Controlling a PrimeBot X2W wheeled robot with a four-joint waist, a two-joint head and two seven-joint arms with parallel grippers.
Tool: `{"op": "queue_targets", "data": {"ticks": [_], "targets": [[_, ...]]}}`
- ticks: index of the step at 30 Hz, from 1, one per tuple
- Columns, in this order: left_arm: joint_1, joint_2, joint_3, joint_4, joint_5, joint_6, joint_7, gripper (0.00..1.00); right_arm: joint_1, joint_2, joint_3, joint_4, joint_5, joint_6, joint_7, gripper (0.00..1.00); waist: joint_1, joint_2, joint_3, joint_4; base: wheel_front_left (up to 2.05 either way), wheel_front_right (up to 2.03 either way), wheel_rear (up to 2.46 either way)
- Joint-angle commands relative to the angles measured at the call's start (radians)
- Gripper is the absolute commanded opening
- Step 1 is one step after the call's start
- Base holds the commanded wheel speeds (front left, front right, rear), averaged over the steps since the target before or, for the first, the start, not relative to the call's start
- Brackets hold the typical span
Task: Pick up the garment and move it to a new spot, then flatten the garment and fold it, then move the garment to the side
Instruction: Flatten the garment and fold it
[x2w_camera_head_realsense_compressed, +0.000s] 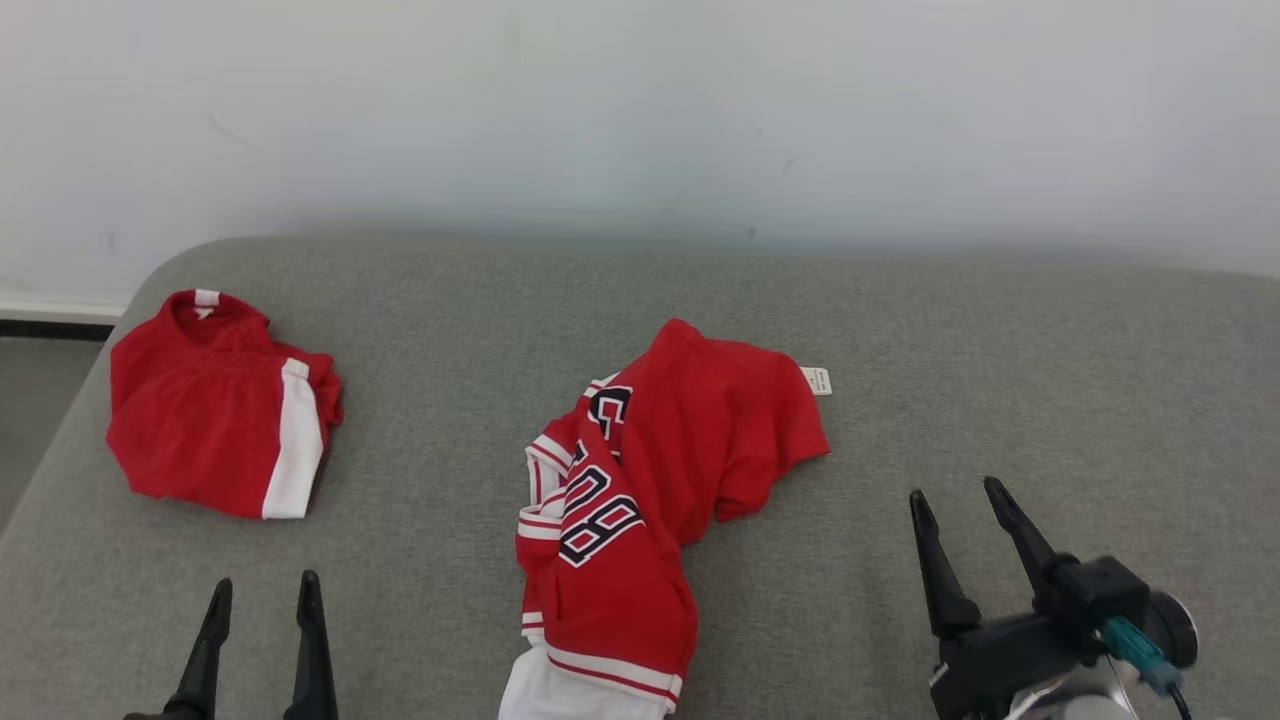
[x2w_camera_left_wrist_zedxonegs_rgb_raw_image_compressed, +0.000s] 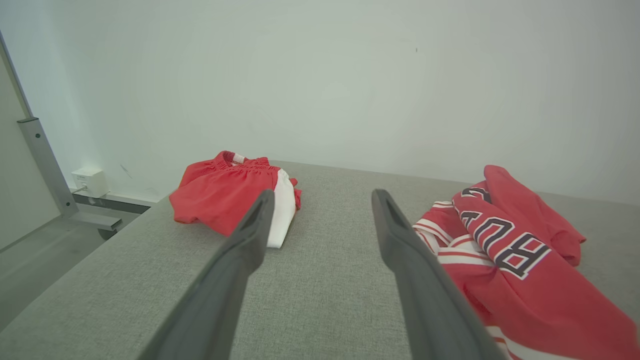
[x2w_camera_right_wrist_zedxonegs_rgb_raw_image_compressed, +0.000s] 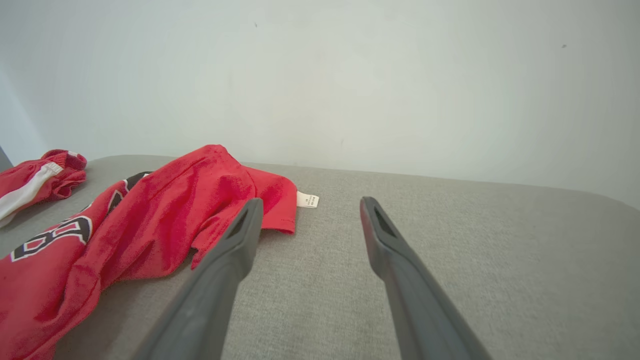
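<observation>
Head view: holding left gripper (x2w_camera_head_realsense_compressed: 265, 582) and right gripper (x2w_camera_head_realsense_compressed: 952, 489) wide open and empty either side of the crumpled red jersey (x2w_camera_head_realsense_compressed: 650, 470) lying midway along the grey cushion (x2w_camera_head_realsense_compressed: 950, 330), probably best aiming for the jersey's free edges and pinching deep before lifting.

Blk tapered fingers (x2w_camera_head_realsense_compressed: 940, 570); teal plug (x2w_camera_head_realsense_compressed: 1130, 643) w/ cable (x2w_camera_head_realsense_compressed: 1178, 702).

Bright, even, diffuse light; soft shadows; wrist views wide-angle stretched.

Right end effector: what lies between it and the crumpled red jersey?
Nothing: the head view shows bare grey fabric between right end effector and crumpled red jersey.
</observation>
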Motion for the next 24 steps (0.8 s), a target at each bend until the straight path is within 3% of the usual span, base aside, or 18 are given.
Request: {"op": "queue_targets", "data": {"ticks": [1, 5, 7, 16, 24], "targets": [[-0.016, -0.008, -0.004, 0.001, 0.015, -0.004, -0.003, 1.0, -0.039, -0.013, 0.022, 0.016, 0.009, -0.002, 0.007, 1.0, 0.0, 0.0, 0.025, 0.043, 0.0, 0.0, 0.0], [-0.038, -0.021, -0.015, 0.006, 0.019, -0.012, -0.003, 1.0, -0.146, -0.042, 0.072, 0.068, 0.015, -0.002, 0.028, 1.0, 0.0, 0.0, 0.048, 0.09, 0.0, 0.0, 0.0], [-0.06, -0.031, -0.042, 0.016, 0.021, -0.019, -0.003, 1.0, -0.257, -0.069, 0.11, 0.146, 0.029, -0.002, 0.055, 1.0, 0.0, 0.0, 0.076, 0.147, 0.0, 0.0, 0.0], [-0.111, -0.049, -0.1, 0.048, -0.006, -0.03, -0.003, 1.0, -0.518, -0.132, 0.209, 0.388, 0.091, -0.002, 0.101, 1.0, 0.0, 0.0, 0.137, 0.281, 0.0, 0.0, 0.0], [-0.138, -0.05, -0.187, 0.067, -0.067, -0.031, -0.003, 1.0, -0.663, -0.177, 0.314, 0.582, 0.166, -0.002, 0.126, 1.0, 0.0, 0.0, 0.176, 0.38, 0.0, 0.0, 0.0]]}}
